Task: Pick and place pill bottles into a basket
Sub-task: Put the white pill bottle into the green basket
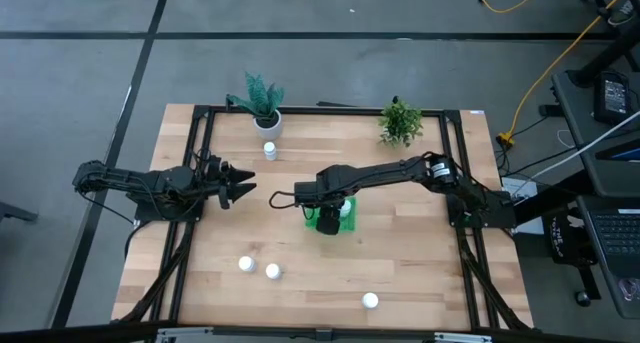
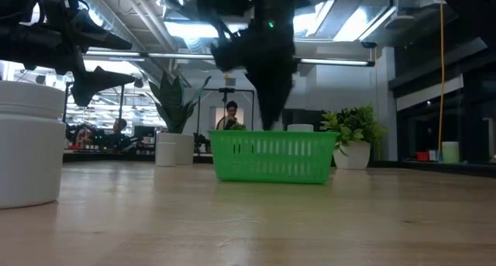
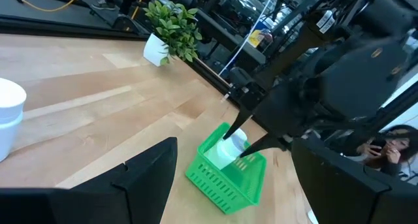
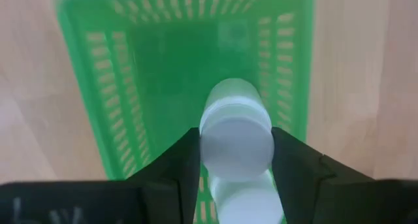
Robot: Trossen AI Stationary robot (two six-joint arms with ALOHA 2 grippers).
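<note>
My wooden worktop [image 1: 420,263] carries a green basket [image 1: 346,221] near its middle. Four loose white pill bottles [image 1: 270,150] stand around it. Two potted plants [image 1: 260,103] sit along the far edge.

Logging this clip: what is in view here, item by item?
Table: one, light wood, under both arms.
Basket: one, green, mid-table.
Loose bottles: four, white; one near the white pot, three along the near edge.
Held bottle: one, white, over the basket.
Second bottle: one, white, beside the held one; exact place unclear.
Plants: two, green, far edge.
People: more than one, in the room behind.
Left gripper: jaws open, left of the basket.
Right gripper: jaws shut on the held bottle.
</note>
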